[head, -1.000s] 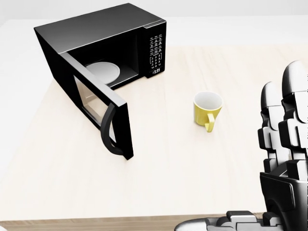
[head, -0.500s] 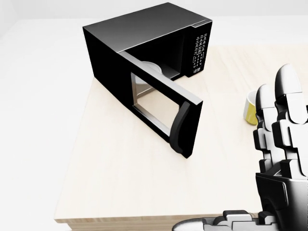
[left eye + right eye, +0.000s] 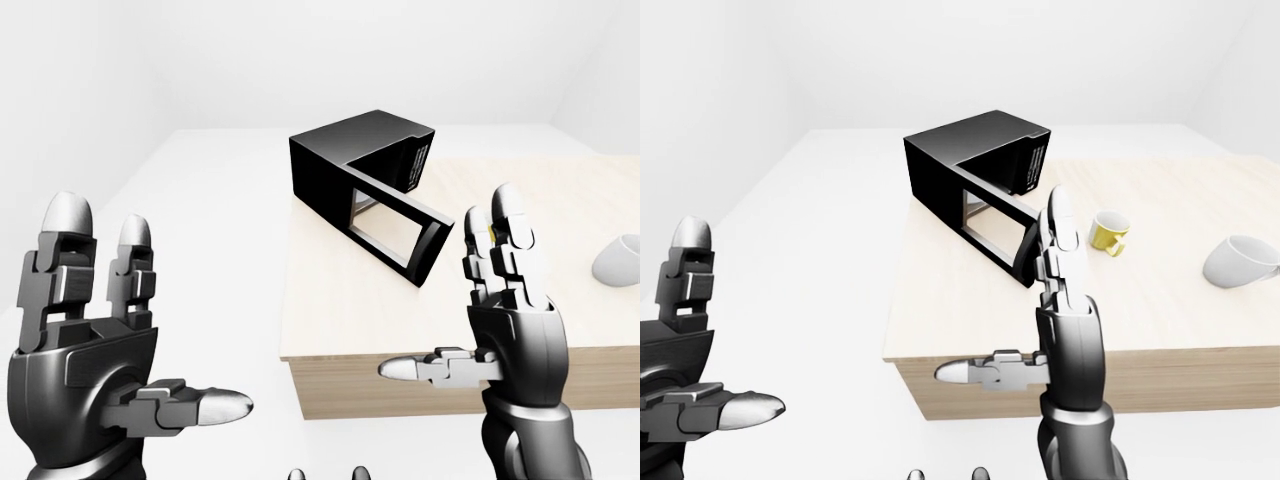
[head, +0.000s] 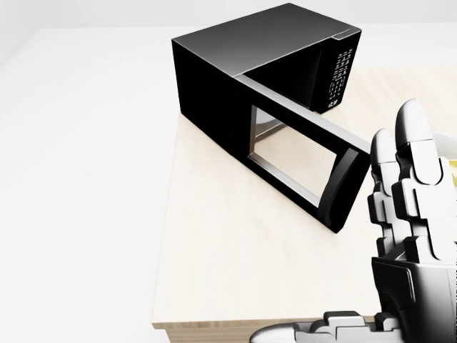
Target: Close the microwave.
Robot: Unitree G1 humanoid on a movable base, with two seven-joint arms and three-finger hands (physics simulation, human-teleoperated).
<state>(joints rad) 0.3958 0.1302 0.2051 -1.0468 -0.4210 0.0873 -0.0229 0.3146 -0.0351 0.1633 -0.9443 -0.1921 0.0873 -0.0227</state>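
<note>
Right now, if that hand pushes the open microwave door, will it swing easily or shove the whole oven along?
The microwave door stands wide open, hinged at its left edge, so it probably swings stiffly as one panel. The boxy microwave sits flat on the table, so it likely stays put. The right hand is open, apart from it.

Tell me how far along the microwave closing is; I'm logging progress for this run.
Nothing looks done: the microwave door stands wide open, swung out over the table. In hand: both hands are raised with fingers spread, the right hand just right of the door's free edge but not visibly touching, the left hand off the table's left side. Left: pushing the door shut.
</note>
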